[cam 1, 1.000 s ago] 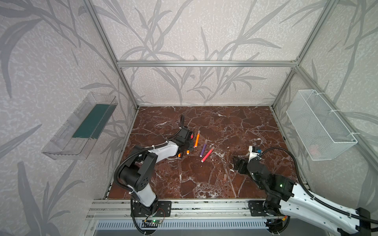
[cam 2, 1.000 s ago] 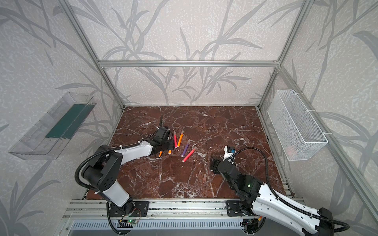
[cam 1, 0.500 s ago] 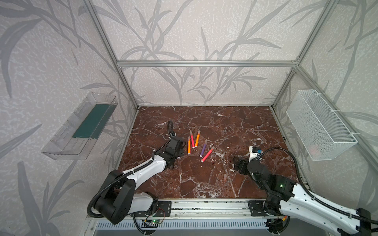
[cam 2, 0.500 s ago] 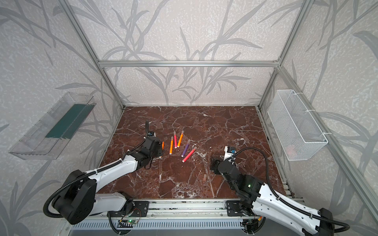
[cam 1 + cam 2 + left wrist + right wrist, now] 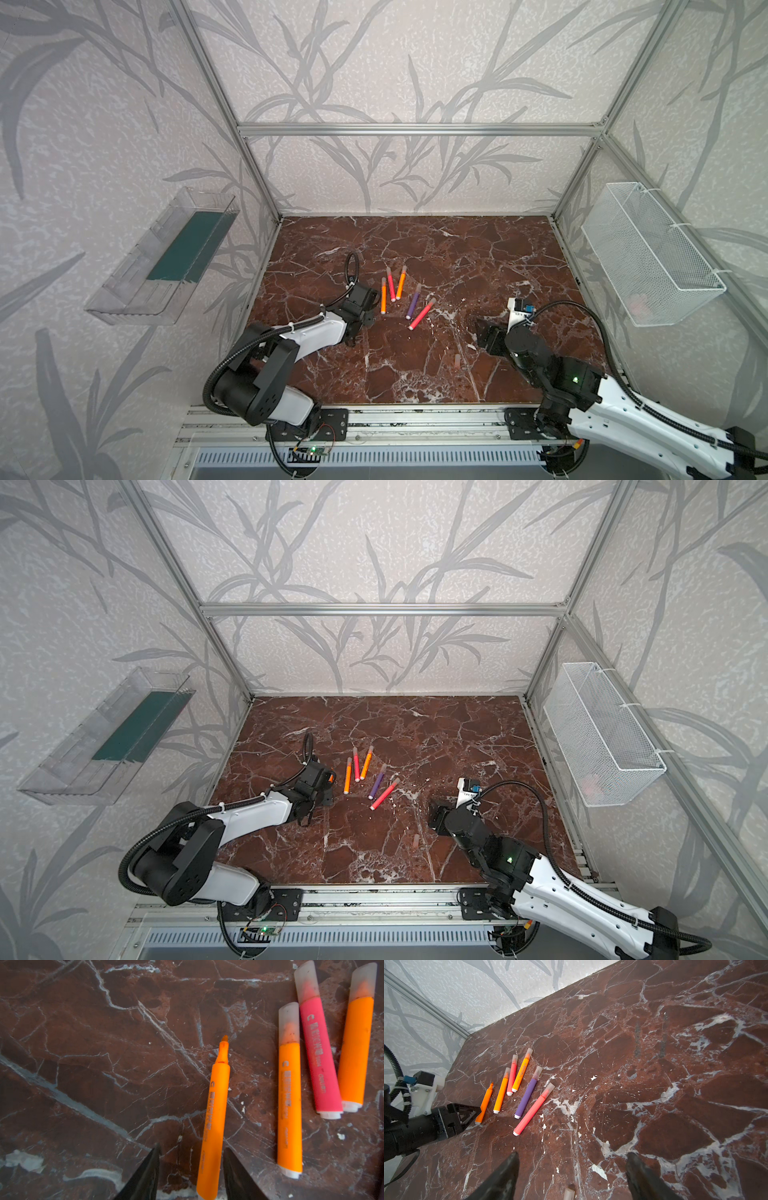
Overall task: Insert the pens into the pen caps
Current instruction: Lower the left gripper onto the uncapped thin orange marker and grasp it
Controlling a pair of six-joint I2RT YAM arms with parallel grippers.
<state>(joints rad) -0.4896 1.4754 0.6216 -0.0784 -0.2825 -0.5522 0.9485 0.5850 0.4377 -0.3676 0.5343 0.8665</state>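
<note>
Step in hand, as judged: grasping the uncapped orange pen (image 5: 214, 1109) with the left hand (image 5: 191, 1147). The left hand stands part open, low over the bench (image 5: 83, 1064), with its two fingers astride the butt end of this pen. Bench shows between the barrel and each finger, more on one side than the other, so nothing is gripped. The pen lies flat, its bare tip pointing ahead of the hand. Centre the hand across the barrel before closing, so that neither finger arrives first and rolls the pen sideways. Close on the rear of the barrel and leave the front free, since that part must enter the cap. A capped orange pen (image 5: 289, 1095) lies near, outboard of one finger; keep that finger clear of it. The right hand (image 5: 573, 1153) is wide open and empty. The one loose pen cap (image 5: 569, 1193) rests on the bench, in line with the gap between the right hand's fingers and back toward its palm. The right hand should take the cap by its closed end, leaving the mouth toward the pen. The five other pens already wear caps.
</note>
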